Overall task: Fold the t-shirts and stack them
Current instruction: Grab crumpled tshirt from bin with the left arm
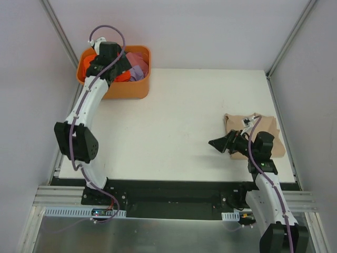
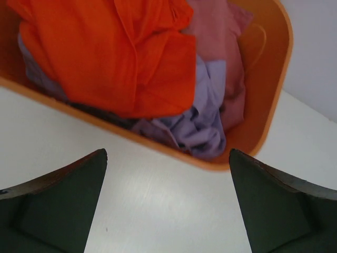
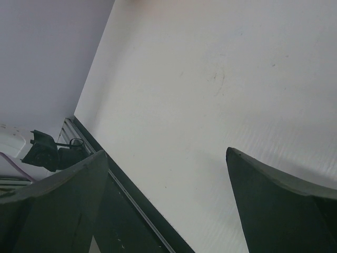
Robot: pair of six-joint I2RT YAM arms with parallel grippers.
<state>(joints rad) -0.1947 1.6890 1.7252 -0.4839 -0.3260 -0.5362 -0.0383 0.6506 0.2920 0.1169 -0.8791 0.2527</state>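
Note:
Several t-shirts lie bunched in an orange plastic tub (image 1: 126,90) at the back left: a bright orange one (image 2: 116,58), a lilac one (image 2: 205,126) and a pink one (image 2: 224,47). My left gripper (image 1: 110,67) hangs open just above the tub's near side. In its wrist view the left gripper (image 2: 168,158) has only table between its dark fingers (image 2: 63,205). A folded tan t-shirt (image 1: 263,129) lies flat at the right of the table. Beside that shirt's left edge, my right gripper (image 1: 221,143) points left, open and empty; its wrist view shows the right gripper (image 3: 167,155) over bare table.
The white table (image 1: 179,121) is enclosed by pale walls on the left, back and right. A black rail (image 3: 131,205) runs along its near edge. The tub rim (image 2: 268,105) stands close in front of the left fingers.

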